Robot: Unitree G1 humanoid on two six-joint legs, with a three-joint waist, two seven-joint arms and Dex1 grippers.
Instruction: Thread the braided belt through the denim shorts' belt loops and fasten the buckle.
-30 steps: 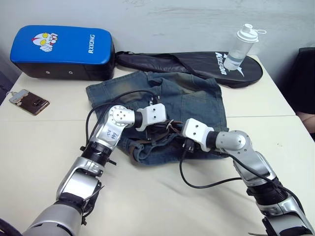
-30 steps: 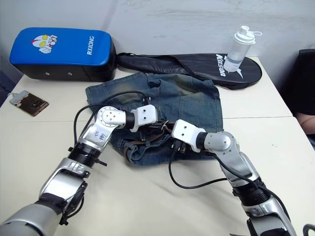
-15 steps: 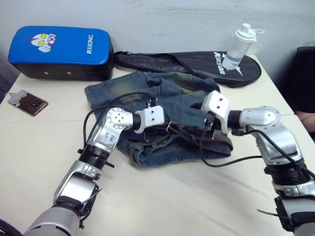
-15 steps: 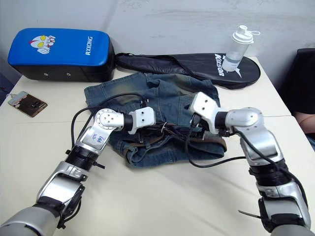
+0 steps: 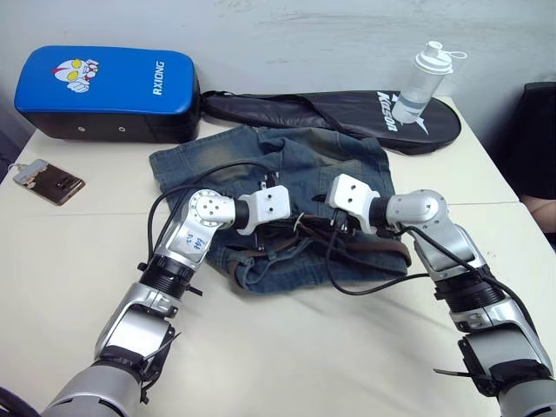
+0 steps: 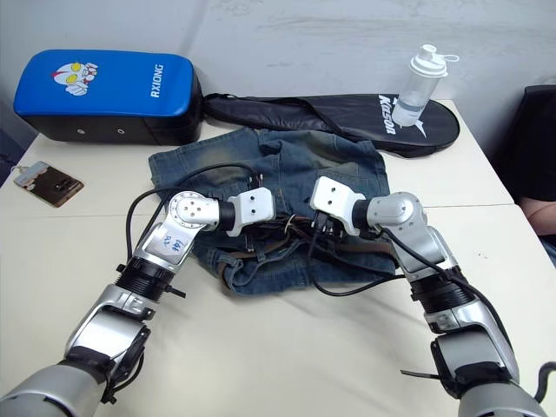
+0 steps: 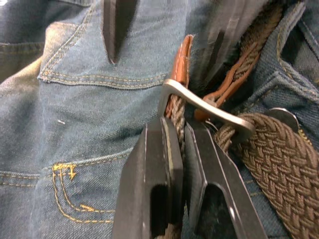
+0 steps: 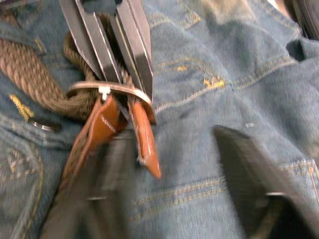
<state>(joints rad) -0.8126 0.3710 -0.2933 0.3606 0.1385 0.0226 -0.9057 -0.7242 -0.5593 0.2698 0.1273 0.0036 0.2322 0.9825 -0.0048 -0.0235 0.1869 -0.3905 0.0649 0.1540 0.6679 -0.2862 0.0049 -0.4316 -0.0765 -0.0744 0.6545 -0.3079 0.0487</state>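
Braided belt [image 7: 279, 159] in left gripper [image 7: 182, 130]

A pale table [image 5: 287, 347] carried the denim shorts [image 5: 287, 174], a blue pad [image 5: 109, 91], a black racket bag [image 5: 339, 113], a water bottle [image 5: 421, 82] and a phone [image 5: 49, 181].

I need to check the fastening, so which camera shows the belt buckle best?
The left wrist view: the buckle sits close up, its silver frame crossing the braided belt just past the left gripper. The right wrist view shows it blurrier; in the head views it is mostly hidden between the grippers.
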